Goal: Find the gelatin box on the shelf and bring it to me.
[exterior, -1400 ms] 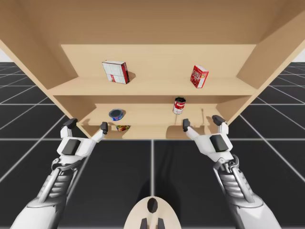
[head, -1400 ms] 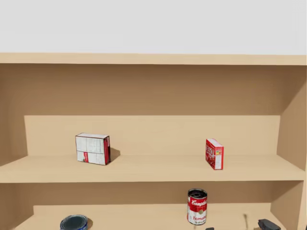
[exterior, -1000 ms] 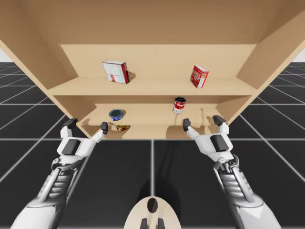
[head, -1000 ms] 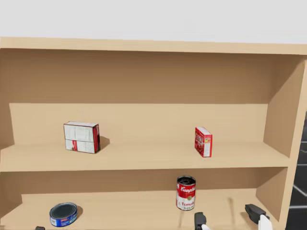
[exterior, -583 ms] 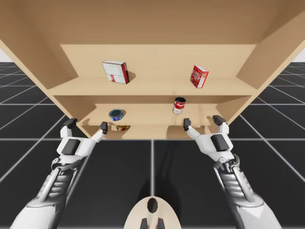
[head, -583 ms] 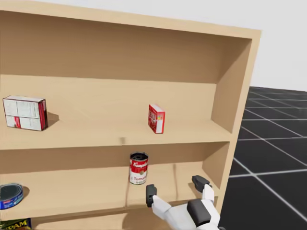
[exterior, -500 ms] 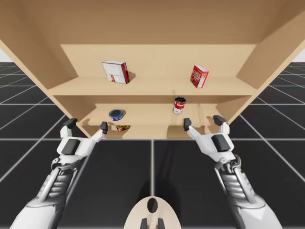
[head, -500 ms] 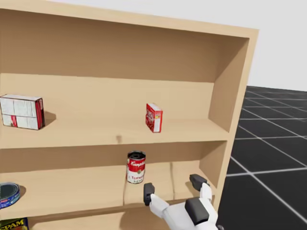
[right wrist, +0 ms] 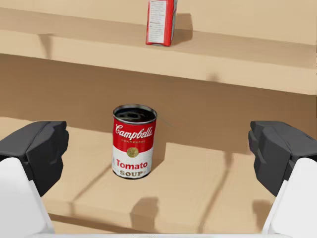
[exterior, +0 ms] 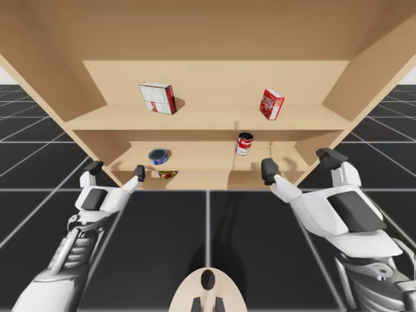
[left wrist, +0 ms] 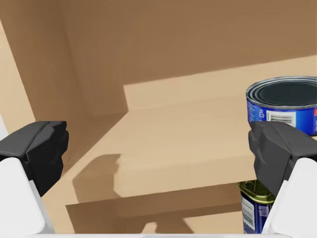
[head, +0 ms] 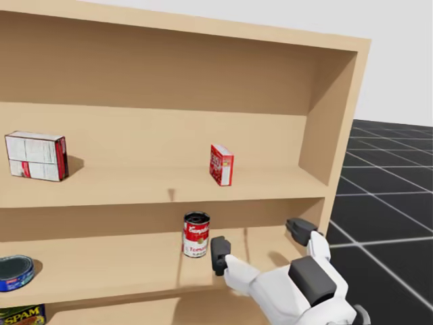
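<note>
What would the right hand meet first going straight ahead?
Probably the can, ahead between the open fingers of my right hand; depth is unclear. The red box stands higher, off that line.

I see a red box (head: 221, 164), a red and white can (head: 196, 235), a blue can (head: 15, 272), and a tan shelf (head: 135, 186).

**White shells, dark grey tips**

My left gripper (exterior: 116, 169) and right gripper (exterior: 299, 163) share one build: glossy white moulded fingers (left wrist: 15, 198), each capped with a blocky dark grey pad (left wrist: 37, 148). A dark grey rectangular panel (exterior: 96, 199) sits on the back of each white palm housing. Behind the wrist, my left forearm (exterior: 71, 250) shows silver-grey ribbed struts inside a white casing.
</note>
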Robot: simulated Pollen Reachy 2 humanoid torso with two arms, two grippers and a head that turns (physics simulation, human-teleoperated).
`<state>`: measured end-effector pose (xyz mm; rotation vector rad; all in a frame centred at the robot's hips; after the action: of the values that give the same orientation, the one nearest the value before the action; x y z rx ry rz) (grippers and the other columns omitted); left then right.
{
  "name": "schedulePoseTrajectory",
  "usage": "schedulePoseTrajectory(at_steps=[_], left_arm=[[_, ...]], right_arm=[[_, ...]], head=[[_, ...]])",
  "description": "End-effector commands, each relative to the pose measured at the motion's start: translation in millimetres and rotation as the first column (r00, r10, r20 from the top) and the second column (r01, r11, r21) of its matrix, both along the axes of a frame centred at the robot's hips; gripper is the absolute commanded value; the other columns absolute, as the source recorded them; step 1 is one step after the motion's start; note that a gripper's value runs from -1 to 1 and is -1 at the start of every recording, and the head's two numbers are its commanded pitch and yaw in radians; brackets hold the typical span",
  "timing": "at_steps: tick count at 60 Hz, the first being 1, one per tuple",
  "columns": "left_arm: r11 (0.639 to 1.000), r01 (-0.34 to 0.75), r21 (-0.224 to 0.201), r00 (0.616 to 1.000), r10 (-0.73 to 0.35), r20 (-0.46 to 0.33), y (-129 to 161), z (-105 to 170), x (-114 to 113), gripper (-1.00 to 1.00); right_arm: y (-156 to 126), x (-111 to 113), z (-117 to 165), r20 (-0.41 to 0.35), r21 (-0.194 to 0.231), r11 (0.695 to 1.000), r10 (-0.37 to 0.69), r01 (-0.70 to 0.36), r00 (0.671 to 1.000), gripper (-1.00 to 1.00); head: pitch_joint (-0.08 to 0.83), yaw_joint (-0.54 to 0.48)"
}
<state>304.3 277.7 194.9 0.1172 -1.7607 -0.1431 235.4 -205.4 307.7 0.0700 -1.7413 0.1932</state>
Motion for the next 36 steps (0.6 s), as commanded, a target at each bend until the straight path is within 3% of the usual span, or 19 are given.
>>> schedulePoseTrajectory(at_steps=[1,10,20,36], left_arm=[[1.0,-0.001,-0.006,1.0,0.001,-0.002,1.0,0.8,-0.8,-1.0],[1.0,0.003,-0.011,1.0,-0.003,0.0,1.9,1.4,-0.5,-1.0],[1.0,0.005,-0.015,1.0,-0.004,0.002,1.7,2.0,-0.7,-1.0],[1.0,0.008,-0.022,1.0,-0.008,0.009,2.5,2.7,-0.1,-1.0]], right_arm=[[6.5,-9.7,34.2,0.025,-0.027,0.999,0.027,-0.026,0.999,-1.0],[15.7,4.4,46.7,0.025,-0.04,0.999,0.038,-0.037,0.999,-1.0],[25.3,34.4,58.1,-0.035,0.016,0.997,0.081,-0.081,0.996,-1.0],[29.9,86.3,68.6,-0.121,0.088,0.996,0.041,-0.031,0.992,-1.0]], head=[[0.163,-0.27],[0.164,-0.27],[0.165,-0.27],[0.172,-0.27]])
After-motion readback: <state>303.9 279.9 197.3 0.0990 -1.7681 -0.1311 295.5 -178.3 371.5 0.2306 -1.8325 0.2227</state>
